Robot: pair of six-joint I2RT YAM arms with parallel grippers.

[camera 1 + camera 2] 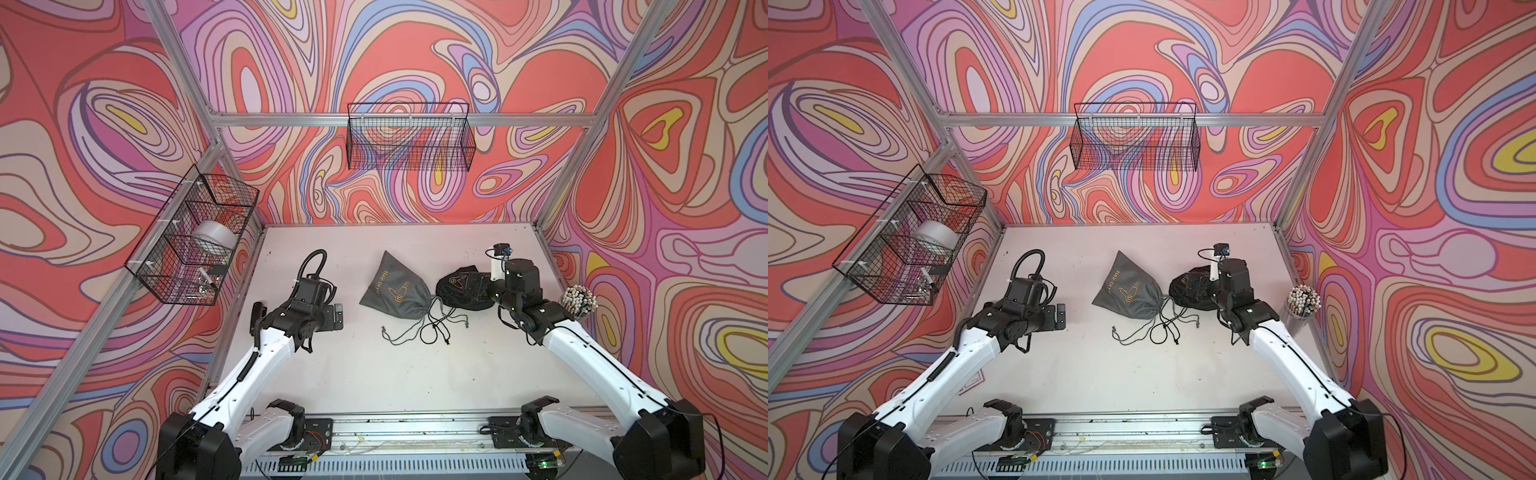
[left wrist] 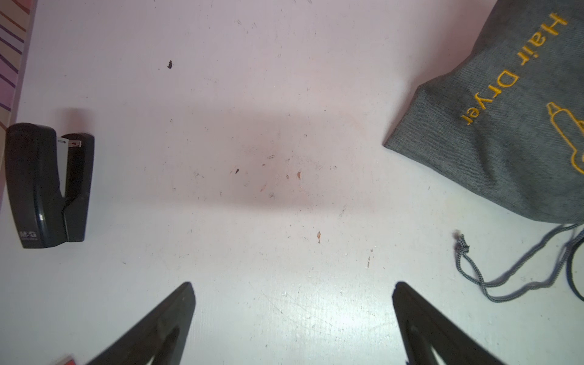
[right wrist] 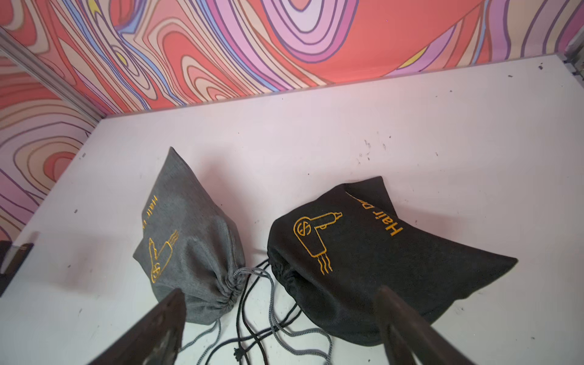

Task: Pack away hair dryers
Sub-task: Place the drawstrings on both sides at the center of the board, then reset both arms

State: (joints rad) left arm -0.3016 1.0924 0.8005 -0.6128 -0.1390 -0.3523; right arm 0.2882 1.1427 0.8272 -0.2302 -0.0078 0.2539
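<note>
Dryers hidden in every view; heading, long axis and look cannot be told. Grey pouch (image 1: 392, 286) and black pouch (image 1: 459, 291) lie mid-table, bulging, gathered mouths facing each other, cords (image 1: 419, 328) tangled. Right gripper (image 3: 280, 289) spread wide, empty, over the black pouch. Left gripper (image 2: 293, 284) spread wide, empty, over bare table (image 2: 252, 94); stapler (image 2: 47, 186) nearby.

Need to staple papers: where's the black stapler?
The black stapler lies on the table near its left edge, by the patterned wall, just outside the left arm; in the left wrist view, bare tabletop separates it from the grey pouch.
</note>
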